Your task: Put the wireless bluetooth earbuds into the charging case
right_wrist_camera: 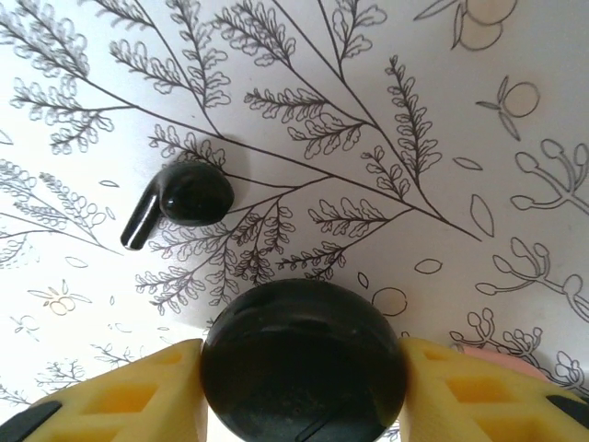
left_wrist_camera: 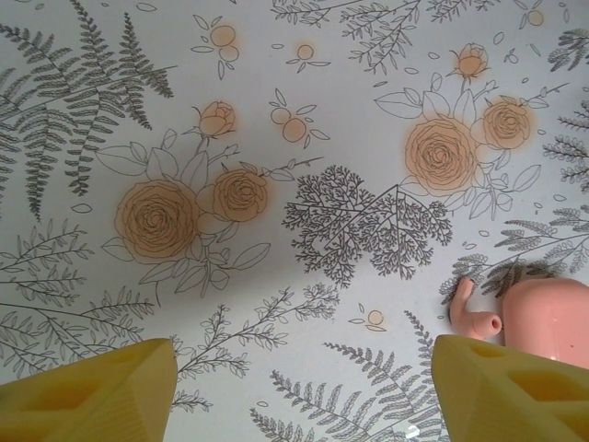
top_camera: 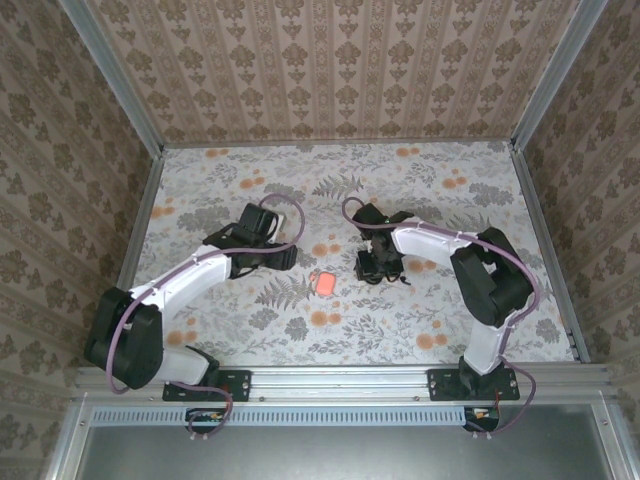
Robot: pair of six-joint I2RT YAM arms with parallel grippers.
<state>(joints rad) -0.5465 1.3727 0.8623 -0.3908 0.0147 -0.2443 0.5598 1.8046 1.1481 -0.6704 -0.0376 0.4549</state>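
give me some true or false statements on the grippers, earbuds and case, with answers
1. The left gripper is open with nothing between its fingers. True.
2. The charging case sits on the table between the two grippers. True.
3. Both buds are already in the charging case. False: one earbud lies on the table.
4. The right gripper is empty. False: its fingers press on either side of a round black object.
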